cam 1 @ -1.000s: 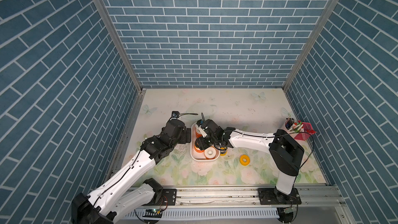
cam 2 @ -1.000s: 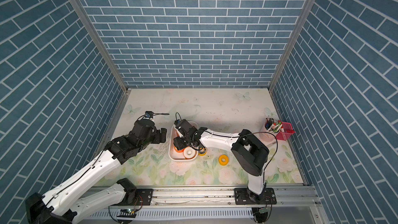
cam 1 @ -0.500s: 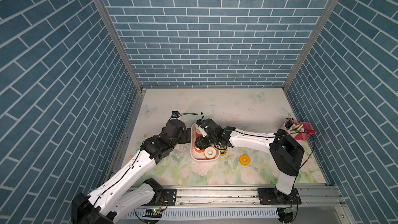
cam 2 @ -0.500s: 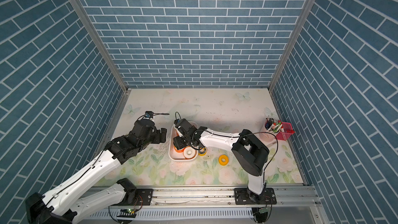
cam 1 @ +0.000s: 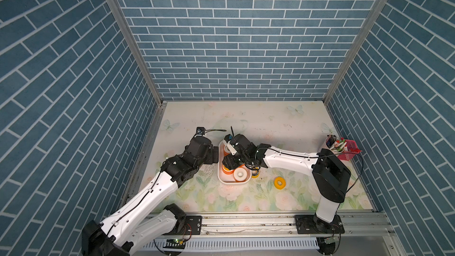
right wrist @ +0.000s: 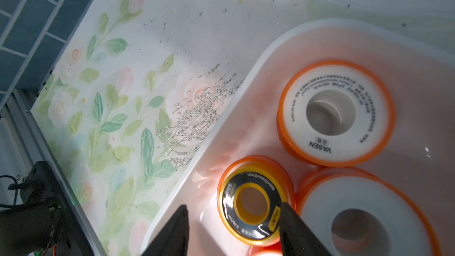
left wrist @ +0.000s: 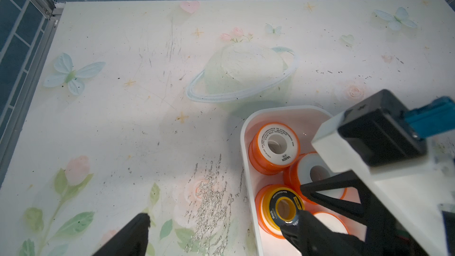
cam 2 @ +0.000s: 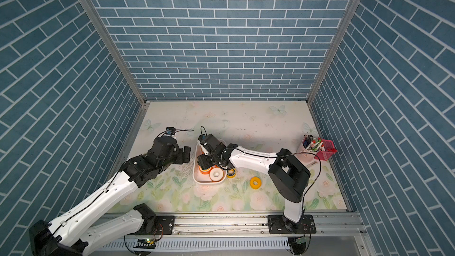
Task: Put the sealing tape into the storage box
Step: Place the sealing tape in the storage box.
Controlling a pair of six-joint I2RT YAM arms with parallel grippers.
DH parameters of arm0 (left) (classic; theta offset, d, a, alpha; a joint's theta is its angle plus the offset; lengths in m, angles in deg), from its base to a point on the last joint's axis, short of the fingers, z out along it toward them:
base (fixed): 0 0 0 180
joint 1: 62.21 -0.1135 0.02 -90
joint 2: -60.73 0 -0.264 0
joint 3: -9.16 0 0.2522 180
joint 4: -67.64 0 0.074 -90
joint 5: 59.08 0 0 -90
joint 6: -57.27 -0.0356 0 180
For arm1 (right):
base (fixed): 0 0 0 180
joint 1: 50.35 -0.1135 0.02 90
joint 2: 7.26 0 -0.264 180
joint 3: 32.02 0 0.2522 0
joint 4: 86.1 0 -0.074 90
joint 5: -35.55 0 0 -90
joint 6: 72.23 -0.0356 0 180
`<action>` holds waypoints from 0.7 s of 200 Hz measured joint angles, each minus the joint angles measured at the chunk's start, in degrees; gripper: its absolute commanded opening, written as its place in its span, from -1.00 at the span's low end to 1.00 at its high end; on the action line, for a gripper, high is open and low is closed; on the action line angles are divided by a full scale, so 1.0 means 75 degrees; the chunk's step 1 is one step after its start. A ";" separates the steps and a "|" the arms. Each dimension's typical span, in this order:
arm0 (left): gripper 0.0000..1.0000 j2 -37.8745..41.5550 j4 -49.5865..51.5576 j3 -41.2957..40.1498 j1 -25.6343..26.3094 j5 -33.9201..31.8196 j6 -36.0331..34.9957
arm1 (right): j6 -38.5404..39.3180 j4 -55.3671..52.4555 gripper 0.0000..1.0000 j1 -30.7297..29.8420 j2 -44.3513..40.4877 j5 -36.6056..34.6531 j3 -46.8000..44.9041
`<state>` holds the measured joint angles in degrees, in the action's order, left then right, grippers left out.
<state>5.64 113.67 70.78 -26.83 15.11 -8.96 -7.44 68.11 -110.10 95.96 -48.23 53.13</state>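
Two robot hands meet at a white storage box [right wrist: 229, 129] left of centre on a floral worktop [cam 1: 246, 124]. The right hand [right wrist: 234, 206] reaches into the box with its fingers [right wrist: 295, 232] parted either side of a small yellow-and-black tape roll [right wrist: 246, 230]. One finger touches the roll's edge and the other stands clear, so nothing is gripped. That roll lies flat on top of an orange roll [right wrist: 246, 160] by the box's left wall.

Three more orange sealing-tape rolls with white faces lie flat in the box. These are a VASEN-labelled roll [right wrist: 371, 112] toward the far end, a plain-faced roll [right wrist: 320, 208] beside it, and a near-end roll [cam 1: 236, 172].

The left hand [cam 1: 216, 155] sits just beside the box's left wall, spread wide and holding nothing.

Outside the box, a small yellow-rimmed roll [cam 1: 256, 174] sits just beside its near right corner, partly under the right arm. A yellow roll [cam 1: 275, 183] lies flat on the worktop farther right. A white pen cup [cam 1: 330, 144] and a pink mesh basket [cam 1: 350, 148] stand at the far right edge.
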 measured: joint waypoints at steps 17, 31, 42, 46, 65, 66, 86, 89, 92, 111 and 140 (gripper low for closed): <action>0.93 0.0000 0.0000 0.0000 0.0000 0.0000 0.0000 | 0.0006 0.0050 0.17 0.0000 -0.0280 -0.0122 -0.0102; 0.93 0.0003 0.0000 0.0000 0.0000 0.0000 0.0000 | 0.0009 0.0093 0.15 0.0006 -0.0641 -0.0303 -0.0297; 0.93 0.0017 0.0000 0.0000 0.0000 0.0003 0.0000 | 0.0012 0.0149 0.14 0.0044 -0.0973 -0.0437 -0.0510; 0.93 0.0026 0.0000 0.0000 0.0000 0.0003 -0.0003 | 0.0012 0.0195 0.14 0.0061 -0.1099 -0.0490 -0.0612; 0.93 0.0079 -0.0006 0.0000 0.0000 0.0047 -0.0006 | 0.0006 0.0495 0.13 0.0195 -0.1818 -0.0644 -0.1247; 0.93 0.0082 -0.0003 0.0000 0.0000 0.0052 -0.0006 | 0.0006 0.0507 0.13 0.0204 -0.1851 -0.0650 -0.1276; 0.92 0.0122 -0.0012 0.0000 -0.0003 0.0128 -0.0017 | -0.0006 0.0868 0.09 0.0705 -0.2763 -0.0755 -0.2168; 0.92 0.0131 -0.0017 0.0000 -0.0003 0.0154 -0.0026 | -0.0006 0.0901 0.08 0.0839 -0.2929 -0.0793 -0.2320; 0.91 0.0134 -0.0017 0.0000 -0.0003 0.0178 -0.0032 | -0.0012 0.0947 0.08 0.0930 -0.3034 -0.0790 -0.2433; 0.88 0.0166 -0.0061 0.0000 -0.0003 0.0385 -0.0064 | -0.0012 0.1174 0.06 0.1766 -0.3972 -0.0833 -0.3305; 0.81 0.0143 -0.0198 0.0003 0.0073 0.0866 -0.0041 | -0.0003 0.1405 0.04 0.2973 -0.5077 -0.0988 -0.4287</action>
<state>6.71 112.18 70.80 -26.29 21.60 -9.26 -7.46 78.64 -87.80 57.88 -55.64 20.98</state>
